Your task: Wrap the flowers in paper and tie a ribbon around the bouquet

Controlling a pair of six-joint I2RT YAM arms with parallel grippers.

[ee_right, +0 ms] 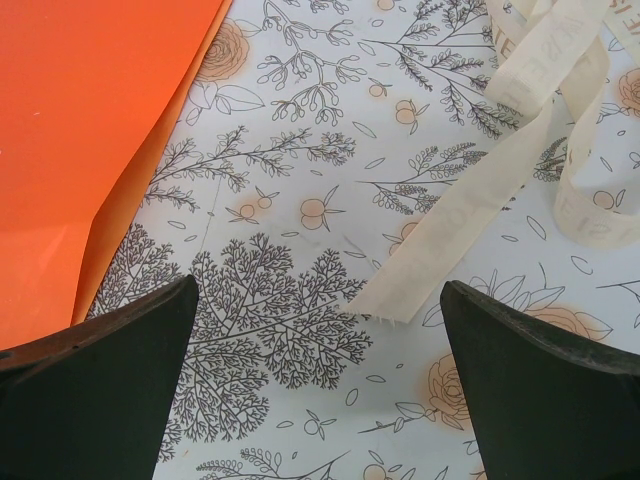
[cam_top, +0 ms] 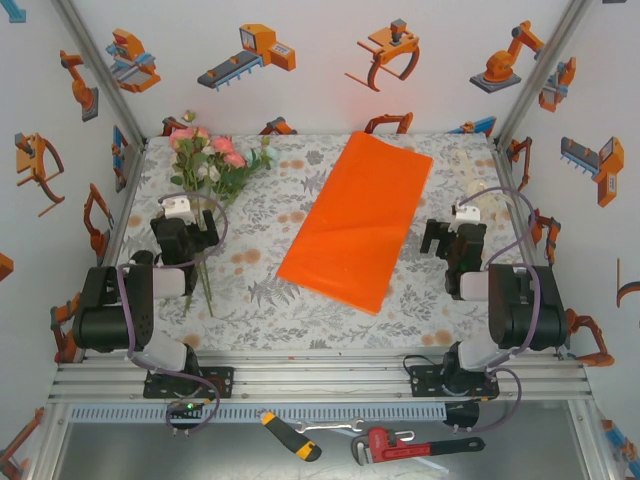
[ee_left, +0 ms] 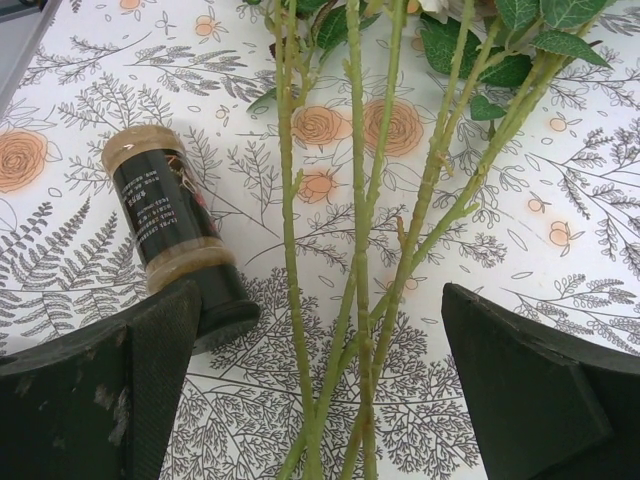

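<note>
The flowers [cam_top: 207, 160] lie at the far left of the table, pink and white heads toward the back wall, thin green stems [ee_left: 360, 300] running toward me. My left gripper [cam_top: 187, 228] hovers over the stems; in the left wrist view it [ee_left: 320, 385] is open, with the stems between its wide-apart fingers, untouched. The orange paper [cam_top: 356, 218] lies flat in the middle, its edge [ee_right: 90, 150] left of my right gripper. The cream ribbon [cam_top: 480, 188] lies loosely looped at the far right. My right gripper [ee_right: 320, 385] stands open above bare cloth, and the ribbon's frayed end [ee_right: 400, 300] reaches between its fingers.
A small dark jar [ee_left: 175, 235] with a black cap lies on the floral tablecloth [cam_top: 260, 300], just left of the stems and by my left finger. White walls close the back and both sides. A screwdriver [cam_top: 291, 436] and a red pipe wrench [cam_top: 400, 443] lie below the table's front rail.
</note>
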